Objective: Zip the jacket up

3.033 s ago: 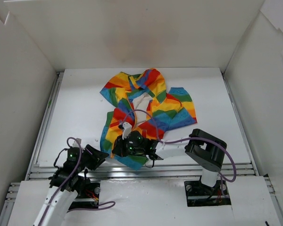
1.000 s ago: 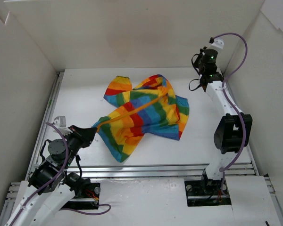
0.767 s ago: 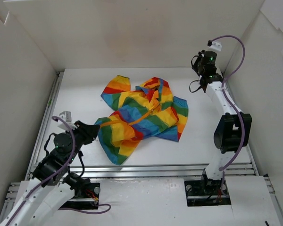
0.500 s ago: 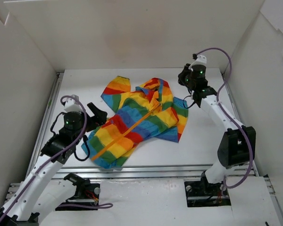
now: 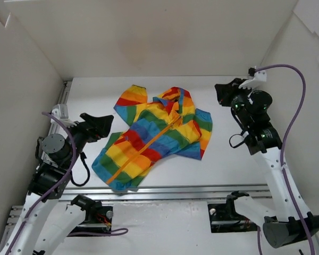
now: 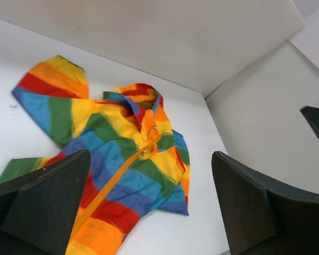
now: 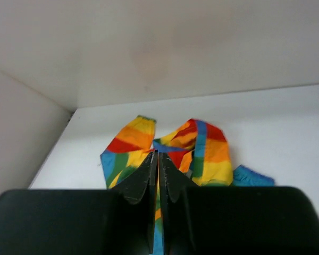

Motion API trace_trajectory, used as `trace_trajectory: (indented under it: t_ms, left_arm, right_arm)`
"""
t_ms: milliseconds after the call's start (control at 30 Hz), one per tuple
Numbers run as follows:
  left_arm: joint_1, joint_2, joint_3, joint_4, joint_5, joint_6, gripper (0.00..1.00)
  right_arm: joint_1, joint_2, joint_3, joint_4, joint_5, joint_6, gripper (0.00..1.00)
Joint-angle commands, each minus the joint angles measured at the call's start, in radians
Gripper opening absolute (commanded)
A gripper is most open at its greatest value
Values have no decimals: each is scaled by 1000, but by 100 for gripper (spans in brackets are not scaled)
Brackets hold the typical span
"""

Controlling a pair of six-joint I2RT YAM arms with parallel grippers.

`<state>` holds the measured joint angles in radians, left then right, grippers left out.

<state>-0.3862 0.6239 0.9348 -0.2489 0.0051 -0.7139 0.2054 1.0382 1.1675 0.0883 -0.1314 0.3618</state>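
Note:
The rainbow-striped jacket (image 5: 154,135) lies spread flat on the white table (image 5: 234,154), hood toward the back. Its orange zipper line (image 5: 149,146) runs from the hem up to the collar, and the two front panels meet along it. My left gripper (image 5: 106,126) hovers just left of the jacket, open and holding nothing. In the left wrist view the jacket (image 6: 117,154) lies ahead between the wide-apart fingers (image 6: 48,204). My right gripper (image 5: 219,93) is raised to the right of the hood, shut on nothing. In the right wrist view the hood (image 7: 202,149) shows beyond the gripper (image 7: 158,159).
White walls (image 5: 149,37) box the table in at the back and on both sides. A metal rail (image 5: 165,192) runs along the near edge in front of the arm bases. Purple cables loop from both arms.
The left gripper let go of the jacket's lower edge, opened and drew back to the left. The right arm swung toward the back right corner. The jacket settled flat.

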Motion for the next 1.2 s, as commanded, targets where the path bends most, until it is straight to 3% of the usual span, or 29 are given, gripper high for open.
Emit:
trace_trajectory:
  t_ms: [0, 67, 167, 200, 367, 433, 667, 967, 1167]
  left_arm:
    - [-23, 121, -30, 80, 124, -12, 89]
    - [-89, 166, -85, 149, 109, -4, 67]
    - [-164, 299, -85, 177, 70, 22, 43]
    - [-184, 382, -76, 174, 47, 30, 41]
    - [-255, 571, -24, 223, -66, 73, 40]
    - [-270, 638, -5, 232, -68, 88, 40]
    - [-281, 691, -31, 292, -33, 87, 39]
    - [-281, 703, -85, 333, 16, 76, 38]
    - [-281, 723, -79, 339, 29, 79, 38]
  right_arm:
    - [20, 104, -61, -19, -155, -15, 0]
    - [41, 146, -94, 28, -177, -29, 0]
    - [64, 279, -123, 73, -223, -58, 0]
    - [72, 327, -82, 53, -250, -95, 0]
    - [133, 570, -46, 110, -192, -103, 2]
    - [140, 634, -26, 129, -177, -90, 17]
    - [177, 851, 44, 191, -137, -57, 32]
    - [201, 938, 96, 194, -155, -64, 33]
    - [227, 804, -52, 300, -62, -40, 31]
